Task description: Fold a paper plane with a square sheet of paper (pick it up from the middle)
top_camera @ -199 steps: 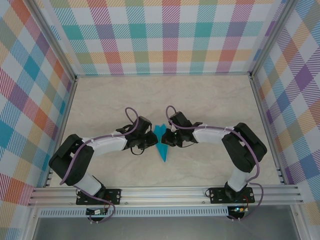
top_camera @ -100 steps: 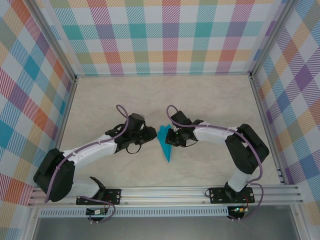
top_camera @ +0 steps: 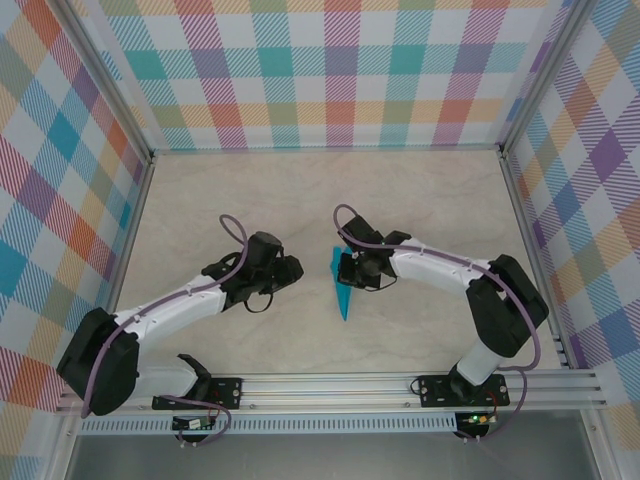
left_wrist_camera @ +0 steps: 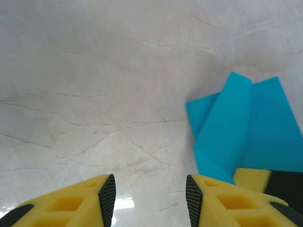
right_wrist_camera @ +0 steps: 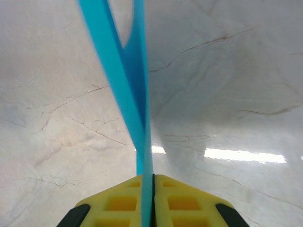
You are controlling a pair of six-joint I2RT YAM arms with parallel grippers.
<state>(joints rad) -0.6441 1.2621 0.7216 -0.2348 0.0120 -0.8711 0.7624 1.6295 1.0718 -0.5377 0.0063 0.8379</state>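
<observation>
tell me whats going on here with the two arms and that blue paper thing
Two robot arms are folding a paper plane. The right gripper is shut on the paper plane, pinching the teal dart along its fold so it stands on edge near the middle of the table. The left gripper sits just to the plane's left, open, with nothing between its fingers and not touching the paper.

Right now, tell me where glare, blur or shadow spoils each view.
Top external: even light, soft shadows under the arms, the paper plane sharp. Left wrist: a small glare patch on the table between the tips of the left pincer. Right wrist: two bright glare streaks on the table; the paper plane blurs close to the lens above the right pincer.
</observation>
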